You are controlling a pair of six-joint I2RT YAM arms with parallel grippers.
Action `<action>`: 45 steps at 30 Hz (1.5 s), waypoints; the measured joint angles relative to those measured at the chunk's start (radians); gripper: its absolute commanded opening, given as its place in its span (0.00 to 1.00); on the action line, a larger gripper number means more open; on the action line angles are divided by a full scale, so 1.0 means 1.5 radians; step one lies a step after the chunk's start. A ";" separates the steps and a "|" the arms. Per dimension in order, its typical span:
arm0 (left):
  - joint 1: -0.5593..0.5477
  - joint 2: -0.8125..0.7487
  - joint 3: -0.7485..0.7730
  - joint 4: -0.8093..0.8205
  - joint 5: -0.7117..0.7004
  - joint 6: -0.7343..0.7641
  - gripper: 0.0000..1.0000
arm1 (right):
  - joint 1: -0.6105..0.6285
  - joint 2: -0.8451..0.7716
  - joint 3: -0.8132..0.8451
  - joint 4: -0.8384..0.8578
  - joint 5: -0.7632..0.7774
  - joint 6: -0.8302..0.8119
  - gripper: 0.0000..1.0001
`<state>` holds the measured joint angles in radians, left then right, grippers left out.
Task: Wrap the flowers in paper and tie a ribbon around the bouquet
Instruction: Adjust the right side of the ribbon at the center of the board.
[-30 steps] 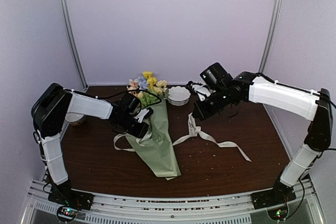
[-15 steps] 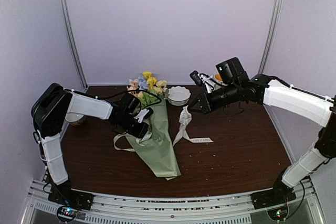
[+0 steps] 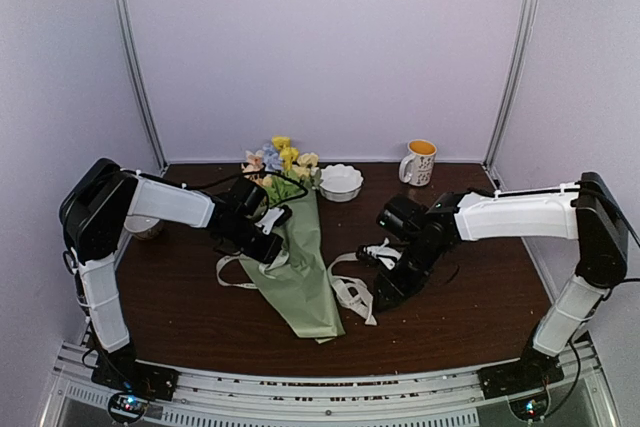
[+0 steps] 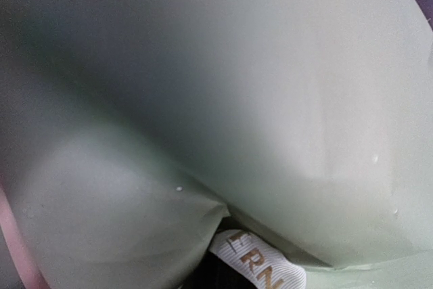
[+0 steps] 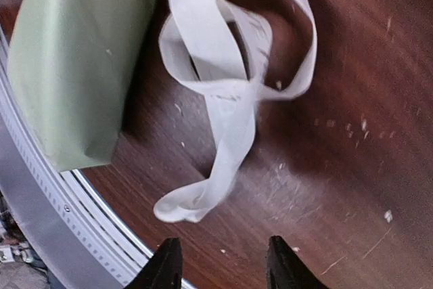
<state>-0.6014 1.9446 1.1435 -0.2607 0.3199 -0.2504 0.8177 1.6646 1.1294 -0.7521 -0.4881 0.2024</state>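
Seen from above, the bouquet (image 3: 300, 277) lies on the dark counter (image 3: 470, 307), a sage paper (image 3: 310, 302) cone with its narrow end towards the near edge. The flowers (image 3: 281, 159) show at its far end, just beside a white bowl (image 3: 341, 182). A mug (image 3: 420, 162) stands well apart at the far right. A pale dish (image 3: 140, 227) is half hidden behind the left arm. The ribbon (image 3: 350, 292) trails out on both sides of the cone.

The left arm reaches across low, and the left hand (image 3: 270, 243) presses onto the cone's upper part. It is clenched, though what it pinches cannot be made out. The right arm is bent at the elbow, with the right hand (image 3: 382, 297) angled down just beside the ribbon's right-hand loops.

The left wrist view is filled almost entirely with blurred green paper (image 4: 237, 99). A scrap of ribbon (image 4: 260, 270) with printed letters peeks out below it. No fingers are visible.

In the right wrist view, the fingertips (image 5: 169, 255) stand apart and released, with bare counter between them. The looped ribbon (image 5: 230, 93) lies just beyond, now let go. The cone's end (image 5: 74, 65) sits to the left, above a metal rail (image 5: 40, 208).
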 measured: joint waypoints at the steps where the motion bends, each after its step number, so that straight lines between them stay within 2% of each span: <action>1: 0.000 0.000 0.000 0.000 0.000 0.001 0.00 | 0.006 0.003 -0.014 -0.014 0.011 -0.005 0.51; 3: 0.000 0.000 0.000 0.000 0.001 0.003 0.00 | 0.015 -0.001 -0.026 -0.039 0.022 -0.005 0.49; 6: 0.000 0.000 0.000 0.000 0.001 0.004 0.00 | 0.007 -0.006 -0.015 -0.051 0.049 -0.008 0.34; 10: 0.000 0.000 0.000 0.000 0.001 0.004 0.00 | -0.002 0.009 0.055 -0.052 0.094 0.002 0.26; 14: 0.001 0.000 0.000 0.000 0.001 0.005 0.00 | 0.014 0.022 0.109 -0.004 0.111 0.009 0.26; 17: 0.001 0.000 0.000 0.000 0.001 0.005 0.00 | 0.058 0.028 0.126 0.034 0.095 0.007 0.25; 21: 0.001 0.000 0.000 0.000 0.001 0.005 0.00 | 0.097 0.086 0.161 0.052 0.079 0.007 0.22; 27: 0.002 0.000 -0.001 0.000 0.004 0.005 0.00 | 0.084 0.178 0.160 0.053 0.105 0.020 0.20; 36: 0.003 0.000 -0.001 0.000 0.007 0.005 0.00 | 0.078 0.202 0.150 0.052 0.110 0.014 0.35; 39: 0.003 0.001 -0.001 0.000 0.007 0.005 0.00 | 0.080 0.202 0.140 0.055 0.100 0.004 0.34; 43: 0.003 0.001 -0.001 0.000 0.006 0.005 0.00 | 0.081 0.203 0.136 0.056 0.101 -0.004 0.25; 45: 0.003 0.001 -0.001 0.001 0.007 0.005 0.00 | 0.081 0.203 0.135 0.056 0.101 -0.009 0.30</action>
<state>-0.5964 1.9453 1.1416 -0.2600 0.3298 -0.2432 0.9394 1.9694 1.3323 -0.6682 -0.3367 0.1886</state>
